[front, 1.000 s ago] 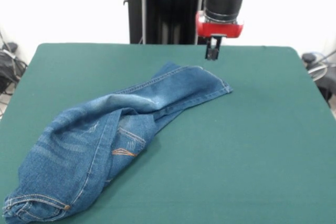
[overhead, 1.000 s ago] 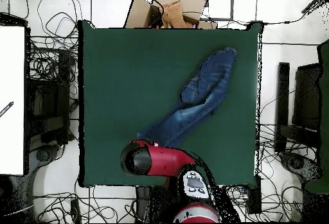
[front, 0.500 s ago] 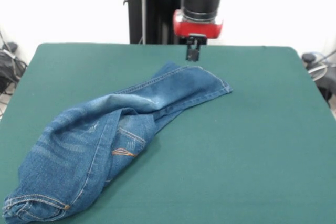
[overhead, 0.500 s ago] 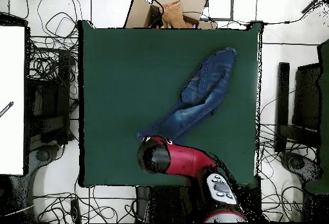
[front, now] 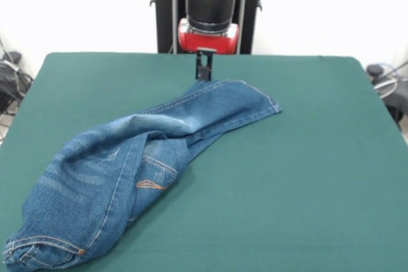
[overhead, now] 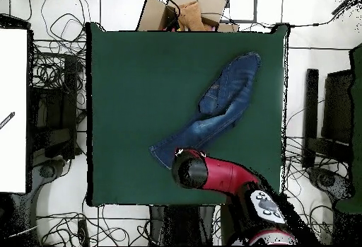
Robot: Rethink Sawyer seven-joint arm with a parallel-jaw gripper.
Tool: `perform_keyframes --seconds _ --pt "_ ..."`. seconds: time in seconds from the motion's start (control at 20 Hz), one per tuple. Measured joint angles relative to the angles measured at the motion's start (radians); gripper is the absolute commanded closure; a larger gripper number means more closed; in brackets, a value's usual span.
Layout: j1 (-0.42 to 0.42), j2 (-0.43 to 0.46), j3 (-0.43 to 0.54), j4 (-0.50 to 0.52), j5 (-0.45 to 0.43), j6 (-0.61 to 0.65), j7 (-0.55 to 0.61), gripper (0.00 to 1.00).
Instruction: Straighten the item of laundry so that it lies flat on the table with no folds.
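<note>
The item of laundry [front: 146,151] is a small pair of blue jeans lying crumpled diagonally on the green table [front: 306,176]. Its waistband is at the near left corner, and one leg is folded over the other. The leg ends reach toward the far middle. My gripper [front: 204,71] hangs just over the far edge of the leg end, close to the cloth, holding nothing that I can see. In the overhead view the jeans [overhead: 219,110] run from the upper right toward the bottom middle of the table [overhead: 134,88], and the red arm [overhead: 212,175] covers the gripper.
Cardboard boxes [overhead: 185,9] sit beyond the table's top edge in the overhead view. Cables [overhead: 53,81] and dark equipment lie on the floor at both sides. The jeans' waistband hangs close to the near left table edge [front: 13,256].
The arm has swept leftward in the front view, from beyond the right leg end to above the left part of the leg end. The jeans have not moved.
</note>
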Motion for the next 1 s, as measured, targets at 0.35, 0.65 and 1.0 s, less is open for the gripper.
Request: perform_keyframes --seconds 0.35,0.65,1.0 --pt "0.005 0.055 0.000 -0.038 -0.027 0.000 0.000 1.00" --pt "0.009 0.091 0.000 -0.065 -0.036 0.000 0.000 1.00" --pt "0.020 0.102 0.000 -0.086 -0.036 0.000 0.000 1.00"
